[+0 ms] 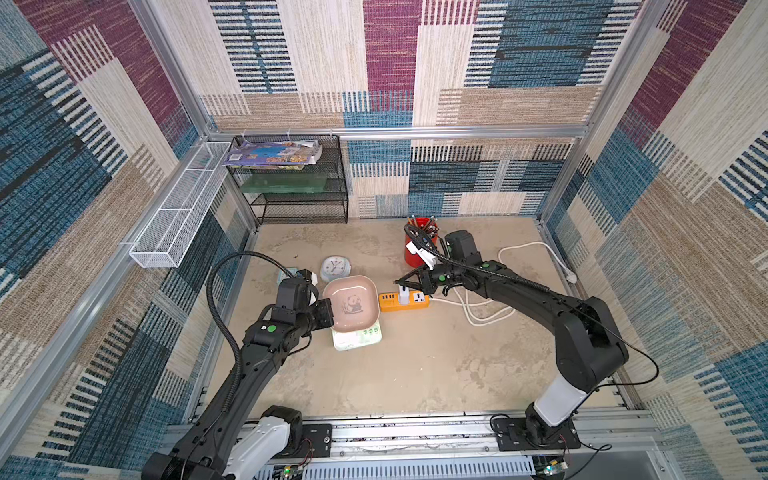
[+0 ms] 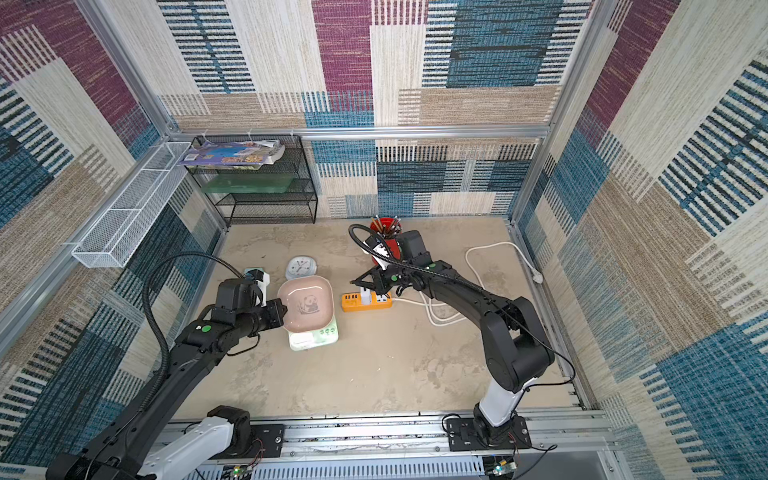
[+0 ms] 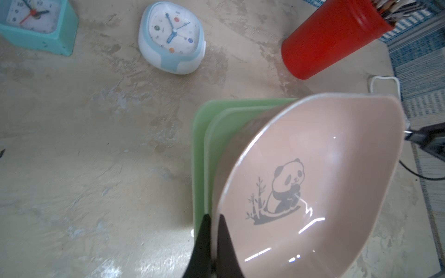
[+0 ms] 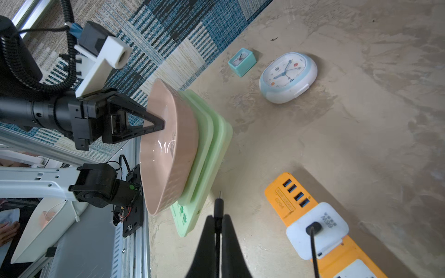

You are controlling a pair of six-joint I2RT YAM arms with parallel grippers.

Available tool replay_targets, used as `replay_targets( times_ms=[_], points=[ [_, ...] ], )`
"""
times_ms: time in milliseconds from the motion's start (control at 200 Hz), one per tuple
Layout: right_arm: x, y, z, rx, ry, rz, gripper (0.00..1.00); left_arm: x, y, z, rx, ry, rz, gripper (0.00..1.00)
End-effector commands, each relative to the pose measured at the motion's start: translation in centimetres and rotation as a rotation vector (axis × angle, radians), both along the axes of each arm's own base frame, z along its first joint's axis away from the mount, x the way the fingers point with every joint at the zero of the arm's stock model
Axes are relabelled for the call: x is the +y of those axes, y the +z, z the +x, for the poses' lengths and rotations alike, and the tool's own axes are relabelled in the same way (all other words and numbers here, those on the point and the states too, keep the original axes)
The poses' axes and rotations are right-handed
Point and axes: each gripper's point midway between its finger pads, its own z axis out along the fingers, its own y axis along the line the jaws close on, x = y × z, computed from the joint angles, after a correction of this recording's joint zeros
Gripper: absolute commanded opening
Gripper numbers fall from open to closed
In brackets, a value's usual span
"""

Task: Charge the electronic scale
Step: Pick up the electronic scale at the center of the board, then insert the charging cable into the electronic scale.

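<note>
Now | my left claw (image 3: 213, 216) grips the pink bowl (image 3: 313, 163) rim, closed tight | my right claw (image 4: 218, 217) pinches the black plug (image 4: 219, 204) | electronic scale (image 1: 358, 337) sits mid-frame, just left of orange power strip (image 1: 403, 302)

We see patchwork woven wall panels (image 1: 390, 62) (blue, maroon, beige) on aluminium framing (image 1: 399, 132). Floor (image 1: 436, 365) is mottled beige, scuffed. Black mesh shelf rack (image 1: 299, 199) sits in the back left corner; white mesh basket (image 1: 174, 224) hangs on the left wall.
</note>
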Motion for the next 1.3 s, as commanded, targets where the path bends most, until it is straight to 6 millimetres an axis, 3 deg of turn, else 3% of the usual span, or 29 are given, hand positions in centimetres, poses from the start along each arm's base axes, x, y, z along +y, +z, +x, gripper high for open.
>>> replay_targets(
  times_ms=[0,135,235,691,1036,1297],
  points=[
    [0.4,0.9,-0.2,-0.014,0.012,0.036,0.00,-1.9,4.1,2.0,-0.194,-0.109,-0.049,0.00],
    [0.6,0.8,-0.2,-0.014,0.008,0.049,0.00,-2.8,6.4,2.0,-0.299,-0.180,-0.056,0.00],
    [0.9,0.8,-0.3,-0.021,0.014,0.049,0.00,-2.6,7.0,1.9,-0.345,-0.180,-0.053,0.00],
    [0.7,2.3,-1.0,-0.100,-0.029,0.094,0.00,-1.8,6.8,3.6,-0.286,-0.165,-0.208,0.00],
    [1.0,2.4,-2.2,-0.061,-0.044,0.151,0.00,-0.5,7.1,5.5,-0.150,-0.193,-0.363,0.00],
    [1.1,1.8,-1.7,0.023,-0.065,0.183,0.00,-0.4,6.9,6.5,-0.084,-0.229,-0.416,0.00]
  ],
)
